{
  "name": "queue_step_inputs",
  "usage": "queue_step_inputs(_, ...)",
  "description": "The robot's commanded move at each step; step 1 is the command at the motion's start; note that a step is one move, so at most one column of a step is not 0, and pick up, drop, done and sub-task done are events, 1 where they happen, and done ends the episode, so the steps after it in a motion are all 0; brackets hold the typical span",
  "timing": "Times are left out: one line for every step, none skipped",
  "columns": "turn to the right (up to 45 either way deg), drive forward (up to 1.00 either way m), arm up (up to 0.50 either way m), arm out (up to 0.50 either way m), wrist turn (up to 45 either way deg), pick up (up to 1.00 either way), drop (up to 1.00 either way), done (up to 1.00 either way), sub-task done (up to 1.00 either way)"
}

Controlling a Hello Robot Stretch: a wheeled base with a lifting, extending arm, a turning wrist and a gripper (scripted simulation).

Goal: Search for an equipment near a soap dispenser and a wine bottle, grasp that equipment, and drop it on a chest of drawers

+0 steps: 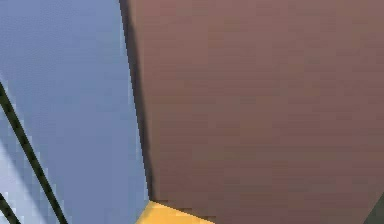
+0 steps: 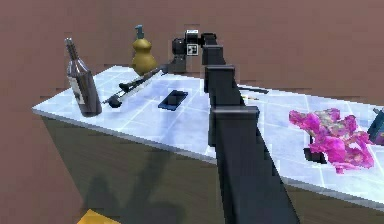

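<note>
On worktop (image 2: 150, 125), taking wine bottle (image 2: 80, 78) as mark: just right of it, dark long equipment (image 2: 130, 90) lying flat; behind that, yellow soap dispenser (image 2: 143, 52); farther right, claw (image 2: 175, 55), impossible to tell whether holding anything. Probably mid-approach for the grasp; next, aligning claw with the equipment.

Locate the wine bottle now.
At the arm side view's left, the wine bottle stands upright at the left end of the countertop, a dark long tool lying just right of it.
</note>
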Motion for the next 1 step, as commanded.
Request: queue_step_inputs(0.0, 0.00, 0.00, 0.00, 45.0, 0.00, 0.00, 0.00, 0.00)
